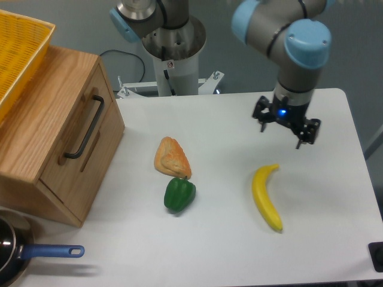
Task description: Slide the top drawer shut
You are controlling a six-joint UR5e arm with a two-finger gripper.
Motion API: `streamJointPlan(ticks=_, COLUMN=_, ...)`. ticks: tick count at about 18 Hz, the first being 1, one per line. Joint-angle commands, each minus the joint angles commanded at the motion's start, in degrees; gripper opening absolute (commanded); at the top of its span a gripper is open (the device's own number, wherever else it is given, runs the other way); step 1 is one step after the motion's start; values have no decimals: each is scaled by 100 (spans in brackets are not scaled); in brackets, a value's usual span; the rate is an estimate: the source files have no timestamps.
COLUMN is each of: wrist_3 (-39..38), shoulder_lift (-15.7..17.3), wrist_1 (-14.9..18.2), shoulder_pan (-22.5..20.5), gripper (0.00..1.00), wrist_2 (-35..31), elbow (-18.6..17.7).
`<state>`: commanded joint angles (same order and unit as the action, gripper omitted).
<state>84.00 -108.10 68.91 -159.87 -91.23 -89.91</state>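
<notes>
Yellow mesh basket: cut off by left and top edges; only one corner in view.
Pan: cropped at bottom-left corner; only part of the bowl plus blue handle visible.
Dark object: clipped by right edge; identity not determinable.
Wooden cabinet: left portion beyond frame edge.
Top drawer: seam against cabinet front too fine to judge; flush or ajar not determinable.
Tool: finger tips small and slightly blurred; gap visible between them.
Arm: upper links cut by top edge.
</notes>
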Motion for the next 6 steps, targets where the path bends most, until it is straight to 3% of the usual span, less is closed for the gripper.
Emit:
streamJointPlan(ticks=3, wrist_3=791, shoulder_lift=-115, wrist_1=26, shoulder_pan=-18, gripper=100, wrist_2=0, elbow=0)
streamJointPlan(ticks=6, wrist_3=855, shoulder_lift=-159, wrist_1=17, shoulder_pan=-26, gripper=100, wrist_2=26, elbow=53)
